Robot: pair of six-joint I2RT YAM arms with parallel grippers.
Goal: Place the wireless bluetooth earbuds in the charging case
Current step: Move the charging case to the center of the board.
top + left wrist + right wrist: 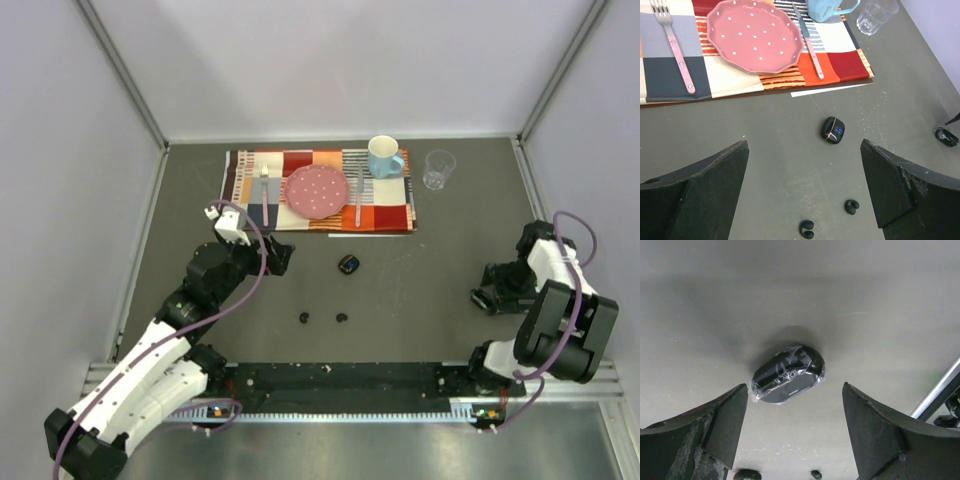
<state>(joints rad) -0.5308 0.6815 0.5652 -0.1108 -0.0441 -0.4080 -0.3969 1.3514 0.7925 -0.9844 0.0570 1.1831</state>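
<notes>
Both with jaws apart, your left gripper (804, 150) is hovering near the charging case (832, 130) and two earbuds (852, 206) lying loose on the table (715, 125), your right gripper (795, 390) over a wrapped black case (787, 373).

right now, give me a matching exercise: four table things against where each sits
1 pink dotted ceramic plate
2 clear drinking glass
3 small black charging case with blue screen
4 light blue ceramic mug

a grey table, right of checked cloth placemat
b placemat's far right corner
c placemat's middle
d table, near side of placemat

Pairs: 1-c, 2-a, 3-d, 4-b
</notes>
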